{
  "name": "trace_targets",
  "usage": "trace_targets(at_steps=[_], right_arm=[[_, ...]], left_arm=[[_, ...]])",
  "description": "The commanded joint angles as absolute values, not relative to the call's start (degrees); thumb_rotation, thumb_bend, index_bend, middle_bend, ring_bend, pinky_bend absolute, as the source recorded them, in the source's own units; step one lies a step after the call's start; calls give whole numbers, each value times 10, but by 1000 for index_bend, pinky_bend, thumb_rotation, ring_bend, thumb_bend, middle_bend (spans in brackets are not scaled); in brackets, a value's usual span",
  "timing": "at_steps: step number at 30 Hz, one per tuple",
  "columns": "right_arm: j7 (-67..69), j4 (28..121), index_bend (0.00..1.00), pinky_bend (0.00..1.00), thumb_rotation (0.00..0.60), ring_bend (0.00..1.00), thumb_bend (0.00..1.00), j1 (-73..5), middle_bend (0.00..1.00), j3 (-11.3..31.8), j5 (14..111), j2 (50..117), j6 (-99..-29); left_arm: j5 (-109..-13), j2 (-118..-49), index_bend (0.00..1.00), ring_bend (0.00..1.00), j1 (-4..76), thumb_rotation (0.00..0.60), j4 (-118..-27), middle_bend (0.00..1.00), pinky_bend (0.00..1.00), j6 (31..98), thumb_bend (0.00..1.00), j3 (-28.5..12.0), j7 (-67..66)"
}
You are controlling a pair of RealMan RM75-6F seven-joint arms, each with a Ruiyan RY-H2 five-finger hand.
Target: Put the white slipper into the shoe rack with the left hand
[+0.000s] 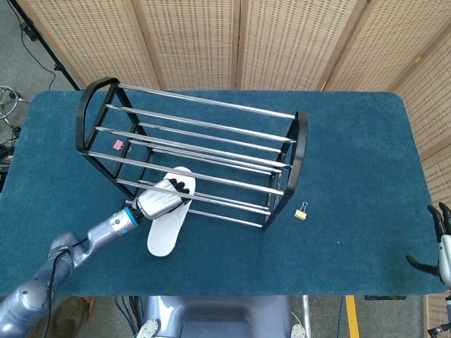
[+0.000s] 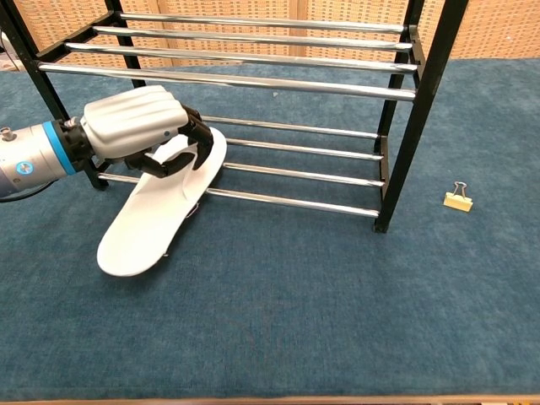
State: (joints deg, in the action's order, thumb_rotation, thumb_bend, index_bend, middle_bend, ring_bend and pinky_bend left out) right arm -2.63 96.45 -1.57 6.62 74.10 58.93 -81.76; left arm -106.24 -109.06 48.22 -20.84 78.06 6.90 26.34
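Note:
The white slipper (image 1: 166, 227) (image 2: 159, 217) lies slanted at the rack's front left, its toe resting over the lowest front rails and its heel down on the blue cloth. My left hand (image 1: 166, 198) (image 2: 139, 128) grips it around the strap near the toe, fingers curled over the top. The black shoe rack (image 1: 299, 151) (image 2: 422, 101) with chrome rails stands across the middle of the table. My right hand (image 1: 440, 246) hangs at the far right edge of the head view, fingers apart, holding nothing; the chest view does not show it.
A small gold binder clip (image 1: 301, 210) (image 2: 457, 199) lies on the cloth right of the rack's front right post. A pink binder clip lies on the cloth at the rack's left end. Wicker screens stand behind the table.

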Motion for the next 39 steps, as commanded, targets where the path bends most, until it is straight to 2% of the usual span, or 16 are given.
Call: trace_targets(at_steps=[1, 17, 39], right_arm=[[-26, 964, 0, 0, 600, 0, 0, -16, 0, 67, 740, 590, -816], [-36, 962, 0, 0, 600, 0, 0, -18, 0, 67, 729, 593, -812], [-28, 960, 0, 0, 600, 0, 0, -18, 0, 69, 725, 590, -810]], left_arm=[[-1056, -1093, 641, 459, 490, 600, -202, 575, 638, 776, 593, 65, 267], [-1021, -1119, 641, 459, 539, 600, -165, 565, 637, 718, 590, 53, 271], [-984, -1149, 639, 456, 573, 600, -143, 560, 638, 673, 588, 40, 262]])
